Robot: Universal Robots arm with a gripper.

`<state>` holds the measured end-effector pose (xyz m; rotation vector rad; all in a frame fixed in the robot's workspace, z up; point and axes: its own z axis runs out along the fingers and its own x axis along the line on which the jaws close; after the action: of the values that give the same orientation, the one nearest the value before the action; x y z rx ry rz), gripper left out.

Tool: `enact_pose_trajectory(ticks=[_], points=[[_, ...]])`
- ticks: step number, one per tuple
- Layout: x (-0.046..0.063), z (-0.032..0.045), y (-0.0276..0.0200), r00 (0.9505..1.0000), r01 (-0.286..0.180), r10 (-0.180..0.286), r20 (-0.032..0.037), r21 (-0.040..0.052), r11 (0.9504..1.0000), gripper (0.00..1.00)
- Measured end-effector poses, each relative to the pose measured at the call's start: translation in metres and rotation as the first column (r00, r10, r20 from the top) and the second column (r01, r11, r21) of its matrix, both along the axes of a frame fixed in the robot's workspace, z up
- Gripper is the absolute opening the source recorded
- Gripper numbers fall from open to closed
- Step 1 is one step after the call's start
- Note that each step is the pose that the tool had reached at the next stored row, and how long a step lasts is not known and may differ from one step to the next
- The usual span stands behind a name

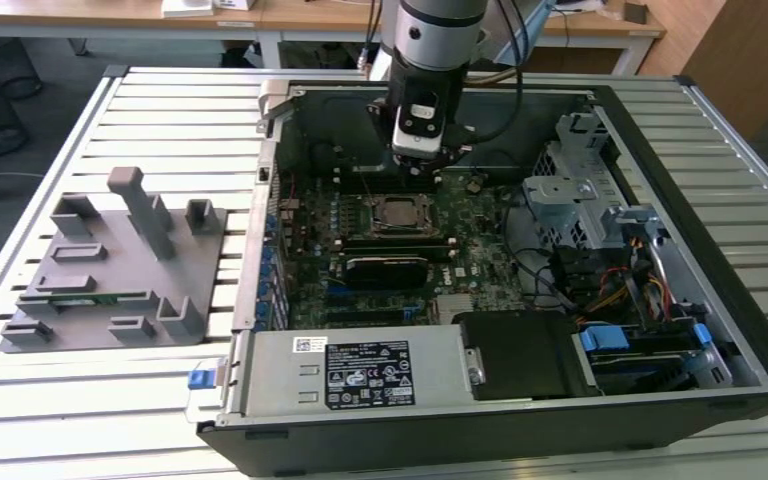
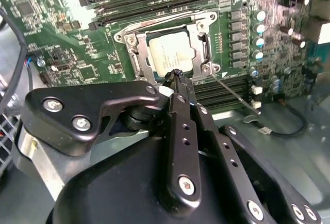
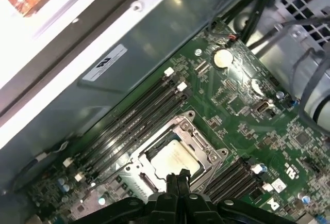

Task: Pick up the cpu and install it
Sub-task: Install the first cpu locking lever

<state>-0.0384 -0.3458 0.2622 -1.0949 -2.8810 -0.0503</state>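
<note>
While the black metal gripper (image 2: 178, 73) hangs inside the open black computer case (image 1: 491, 430), we note its fingers pressed together, empty. The flat square silver-topped cpu (image 2: 169, 52) lies in the metal socket frame (image 2: 138, 61) on the green motherboard (image 2: 51, 38), just beside the fingertips.

The arm (image 1: 435, 30) comes down from the far side of the exterior view, close to vertical, with its wrist (image 1: 424, 120) facing straight down. The end effector (image 1: 424, 160) hangs below it, near the scene's middle. In both wrist views its black fingers (image 2: 178, 87) (image 3: 172, 185) lie pressed together, with nothing between them.
</note>
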Motion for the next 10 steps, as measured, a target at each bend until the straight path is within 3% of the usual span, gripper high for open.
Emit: enact_pose_trajectory(ticks=[4,10], points=[[0.0000,-0.0003,0.0000,0.9974,-0.072,0.072,0.0000,0.0000,0.9974,0.11],[0.0000,-0.0005,0.0000,0.9883,-0.152,0.152,0.0001,0.0001,0.9883,0.11]])
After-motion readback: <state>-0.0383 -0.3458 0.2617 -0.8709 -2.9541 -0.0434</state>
